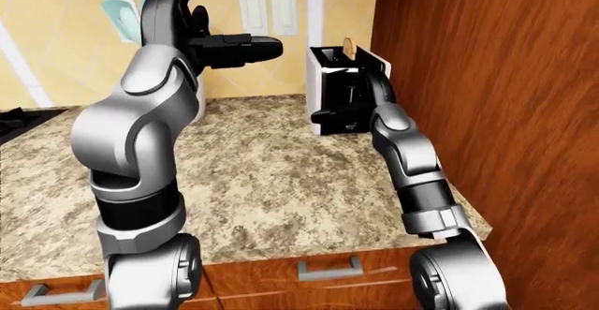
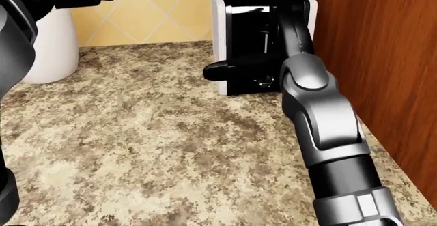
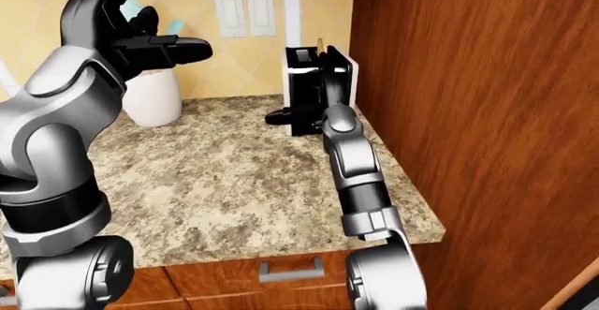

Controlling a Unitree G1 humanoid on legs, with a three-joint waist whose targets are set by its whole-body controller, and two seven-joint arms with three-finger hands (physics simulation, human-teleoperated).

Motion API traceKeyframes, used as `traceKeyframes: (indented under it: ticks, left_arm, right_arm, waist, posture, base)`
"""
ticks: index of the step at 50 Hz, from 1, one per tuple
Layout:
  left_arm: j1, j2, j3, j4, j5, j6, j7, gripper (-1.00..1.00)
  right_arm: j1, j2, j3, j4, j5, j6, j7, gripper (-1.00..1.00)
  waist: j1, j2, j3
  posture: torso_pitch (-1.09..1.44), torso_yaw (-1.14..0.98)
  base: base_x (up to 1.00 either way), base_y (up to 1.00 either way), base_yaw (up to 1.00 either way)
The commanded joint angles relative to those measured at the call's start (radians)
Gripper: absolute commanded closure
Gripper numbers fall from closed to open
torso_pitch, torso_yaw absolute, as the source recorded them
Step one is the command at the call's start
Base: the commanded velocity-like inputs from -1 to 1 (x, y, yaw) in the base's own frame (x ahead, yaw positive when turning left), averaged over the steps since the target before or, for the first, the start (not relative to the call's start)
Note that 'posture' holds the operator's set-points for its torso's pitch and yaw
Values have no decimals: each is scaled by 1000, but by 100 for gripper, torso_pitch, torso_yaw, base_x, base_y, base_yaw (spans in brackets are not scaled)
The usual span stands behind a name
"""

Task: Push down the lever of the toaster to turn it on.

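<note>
The right arm hides the toaster (image 2: 232, 41) lever; right hand (image 2: 229, 71) fingers, perhaps touching it, unreadable; left hand (image 3: 154, 50) released.

The grey-and-black right arm (image 2: 321, 113) reaches to the black-fronted white toaster (image 2: 242, 36) (standing on the speckled granite counter (image 2: 137, 149)).
</note>
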Motion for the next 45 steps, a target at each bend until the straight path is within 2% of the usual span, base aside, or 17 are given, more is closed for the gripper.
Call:
traceKeyframes:
  ticks: [1,19,45]
  left_arm:
    - [-32,9,7,-14,4,-31,-1,-100]
    - [-9,3,7,-22,6,-41,-2,-100]
    - [-1,-3,6,-23,7,-46,1,-100]
  right_arm:
    - [-33,-3,0,-24,7,4,7,-100]
    - [-53,8,6,45,-1,88,23,-100]
    - [-66,16,5,201,-10,9,31,-100]
  waist:
    - [1,1,-11]
    - [0,1,-13]
    - [-2,4,-14]
  posture:
    - [-35,0]
    - [-35,0]
    - [-35,0]
  base:
    - [0,0,0]
    - [0,0,0]
    - [0,0,0]
